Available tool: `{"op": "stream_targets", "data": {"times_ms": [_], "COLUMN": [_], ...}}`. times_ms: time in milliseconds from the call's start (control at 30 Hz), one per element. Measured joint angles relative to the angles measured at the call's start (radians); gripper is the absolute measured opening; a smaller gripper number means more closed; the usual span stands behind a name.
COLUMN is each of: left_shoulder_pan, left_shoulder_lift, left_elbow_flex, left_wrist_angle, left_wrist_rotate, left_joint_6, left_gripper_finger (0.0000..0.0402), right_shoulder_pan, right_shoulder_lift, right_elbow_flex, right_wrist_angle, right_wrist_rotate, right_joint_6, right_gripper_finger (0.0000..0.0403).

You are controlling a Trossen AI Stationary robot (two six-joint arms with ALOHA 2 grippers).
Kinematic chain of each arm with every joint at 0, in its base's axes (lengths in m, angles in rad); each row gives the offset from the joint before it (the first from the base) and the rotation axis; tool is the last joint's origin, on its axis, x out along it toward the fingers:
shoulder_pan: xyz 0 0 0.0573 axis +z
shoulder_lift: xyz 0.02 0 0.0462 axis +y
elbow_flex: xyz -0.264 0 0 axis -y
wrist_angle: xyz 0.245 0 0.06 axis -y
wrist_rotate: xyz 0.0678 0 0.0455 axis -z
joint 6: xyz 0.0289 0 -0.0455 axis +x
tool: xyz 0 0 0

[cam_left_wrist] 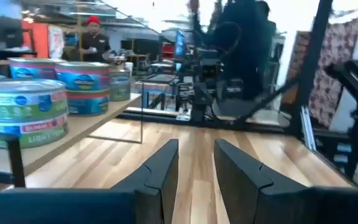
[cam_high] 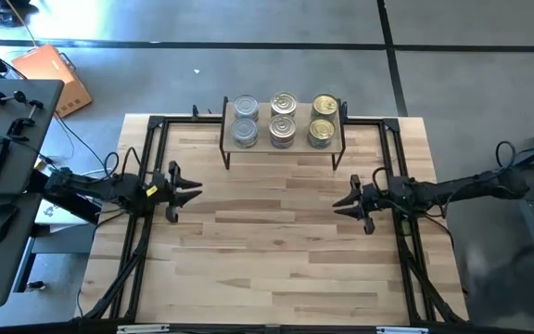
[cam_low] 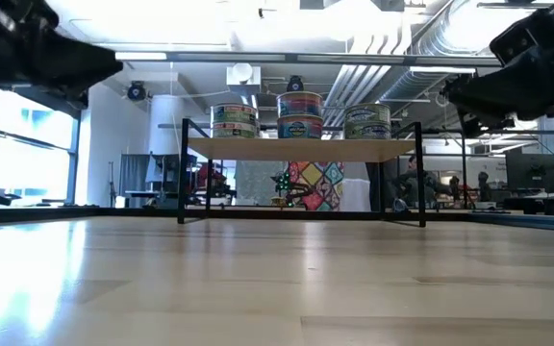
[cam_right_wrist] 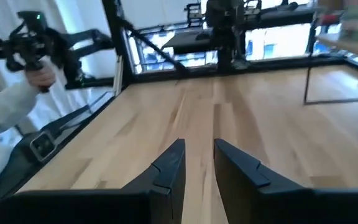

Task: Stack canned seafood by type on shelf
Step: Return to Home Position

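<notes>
the left gripper [cam_high: 191, 192] hangs well above the bench [cam_high: 276, 269], its two fingers a narrow gap apart and holding nothing. the right gripper [cam_high: 339, 202] faces it from across the bench, its fingers also slightly apart and empty. the two are well apart, with bare wood between them.

off to one side of both grippers, roughly midway between them and toward the far edge of the bench, stands the shelf [cam_high: 284, 148]. it is clear of both sets of fingertips. all the canned seafood [cam_high: 284, 119] in view sits on it, and none shows on the bench.

the sorting looks finished, so the risk now lies in the retreat. if either arm swung toward the shelf while folding back, it could clip a thin black wire leg. a knock there would likely shake the tins, since they rest one on another. the grippers point at each other, so inward drift by both could bring them together.

from above, the tins form three columns, two deep. those nearest the left gripper are plain silver-grey, the middle ones silver with pull-rings, and those nearest the right gripper gold. the low view shows stacks two tins high with blue and green labels, sitting square and upright.
</notes>
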Motion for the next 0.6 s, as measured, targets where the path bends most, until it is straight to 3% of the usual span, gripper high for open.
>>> {"op": "stream_targets", "data": {"times_ms": [267, 600], "left_shoulder_pan": [-0.012, -0.012], "left_shoulder_lift": [-0.02, -0.019], "left_elbow_flex": [-0.009, -0.009], "left_wrist_angle": [-0.054, -0.055], "left_wrist_rotate": [0.018, 0.016], "left_joint_6": [-0.008, 0.004], "left_gripper_finger": [0.0094, 0.0094], "right_shoulder_pan": [0.032, -0.029], "right_shoulder_lift": [-0.079, -0.441], "right_elbow_flex": [0.0, 0.0], "right_wrist_angle": [-0.096, -0.386], "right_wrist_rotate": [-0.004, 0.085], "right_joint_6": [0.007, 0.0], "right_gripper_finger": [0.0075, 0.0075]}}
